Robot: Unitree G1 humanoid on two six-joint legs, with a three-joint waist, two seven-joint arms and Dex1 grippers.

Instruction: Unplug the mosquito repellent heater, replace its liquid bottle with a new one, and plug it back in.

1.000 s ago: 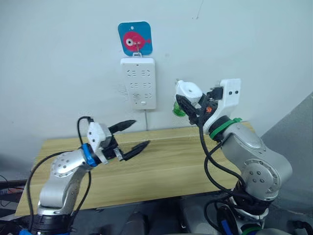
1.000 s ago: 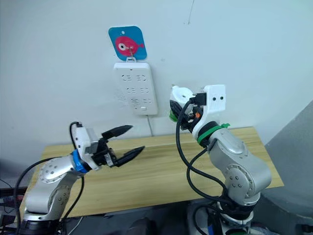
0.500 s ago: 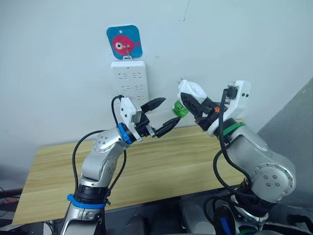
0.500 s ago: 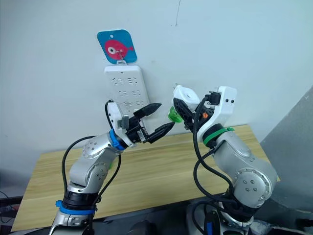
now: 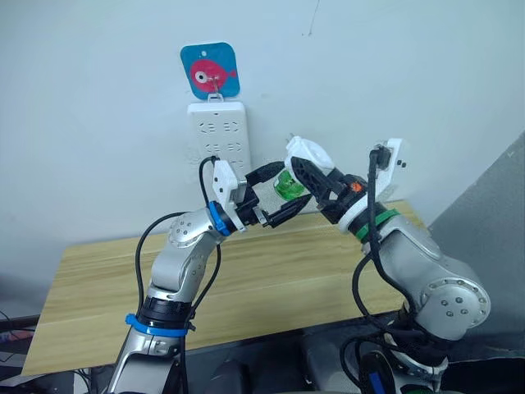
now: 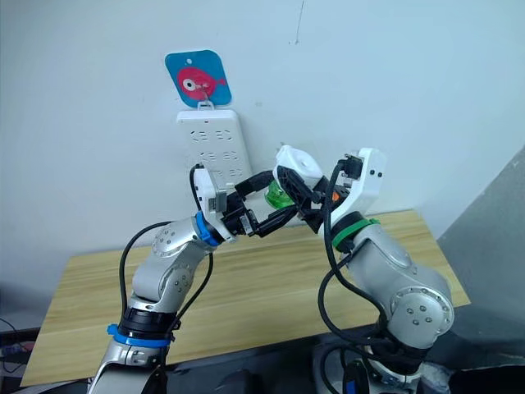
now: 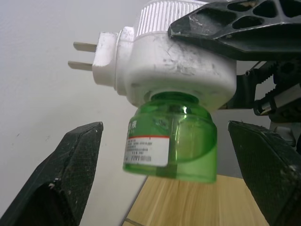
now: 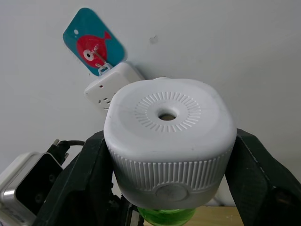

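Two prongs [image 7: 83, 55] show; heater [image 8: 169, 123] hides little of bottle [image 8: 165, 215]

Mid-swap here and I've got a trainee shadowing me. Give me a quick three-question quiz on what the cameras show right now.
1. True or false: the mosquito repellent heater is plugged into the power strip.
2. Which gripper grips the heater: (a) left gripper, (b) right gripper, (c) neither?
3. Fill in: the left gripper's open fingers stand on either side of the green ____ under the heater.

Key
1. False: its prongs are bare in the air, away from the strip.
2. (b): the right gripper's fingers clamp the white body from both sides.
3. Bottle: it is still attached, and the fingers do not touch it yet.
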